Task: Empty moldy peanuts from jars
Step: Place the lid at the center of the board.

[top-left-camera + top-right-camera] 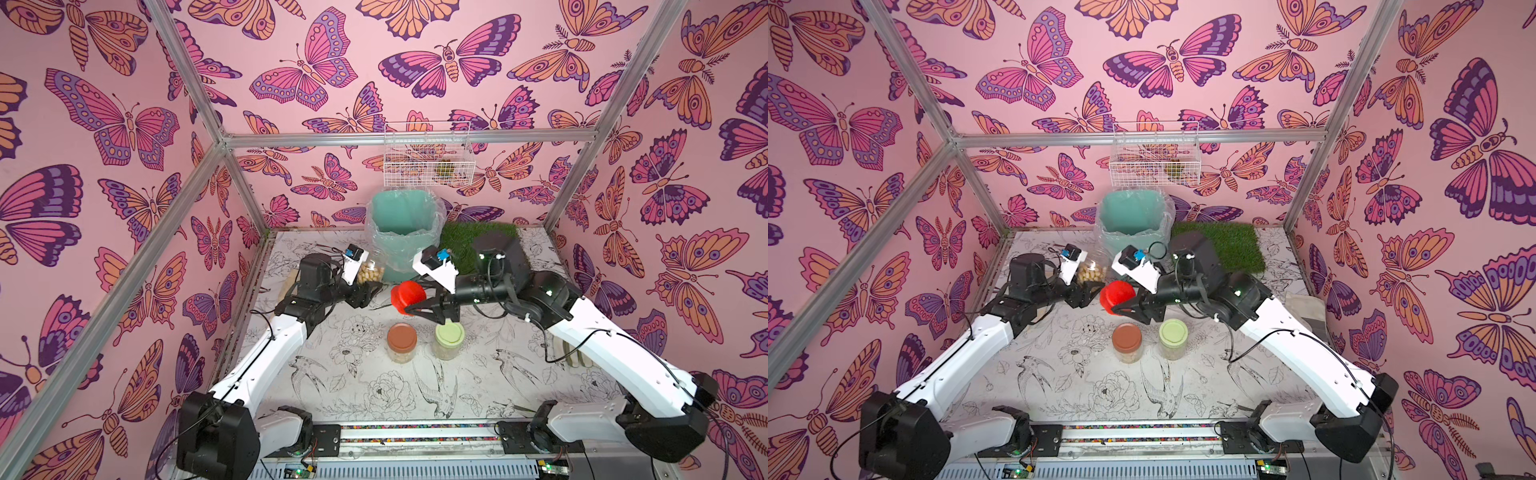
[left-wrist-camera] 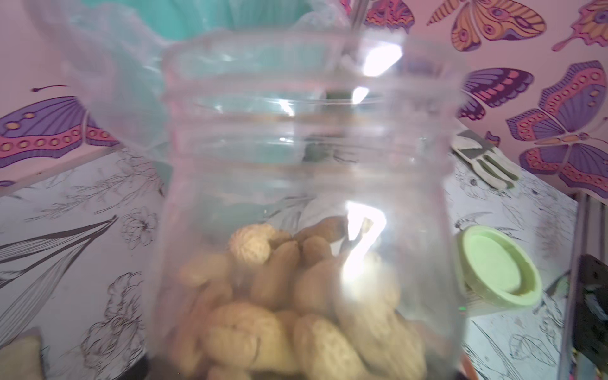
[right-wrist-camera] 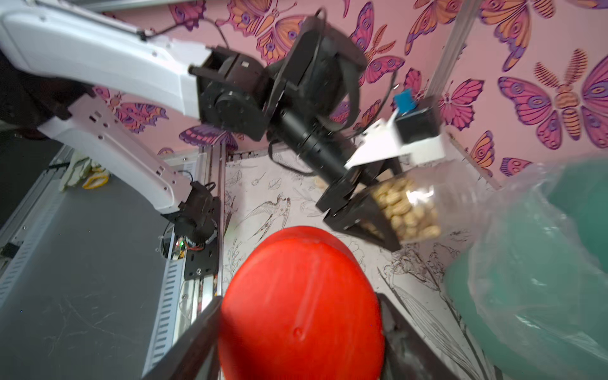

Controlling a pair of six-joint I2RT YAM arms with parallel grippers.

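Left hand (image 1: 369,289) is clamped on the base of the open jar (image 1: 372,266). The right wrist view shows its fingers straddling the jar bottom. The jar is off the counter (image 1: 316,374) and tipped, mouth toward the bin (image 1: 401,208), neck just beside the clear liner (image 1: 436,214). Peanuts (image 1: 371,273) sit bunched at the base end, and we see none spilling. The left wrist view shows no lid and bare threads.

Right hand (image 1: 420,305) is closed on the red lid (image 1: 408,296), held in the air near the bin front, between the open jar and the two capped ones.

Our read is that the first jar is unscrewed and the pour is about to start. We see nothing emptied yet.

We can't tell whether the mouth already clears the bin rim. The next move needs it up and over the opening. Then the wrist rolls past level so the peanuts slide out. The grip is low on a slick wall, so roll slowly. Right hand should hold the lid out of the pour path or park it on the counter.

The brown-lidded jar (image 1: 402,343) and green-lidded jar (image 1: 449,340) stand capped mid-counter, side by side, both loaded.
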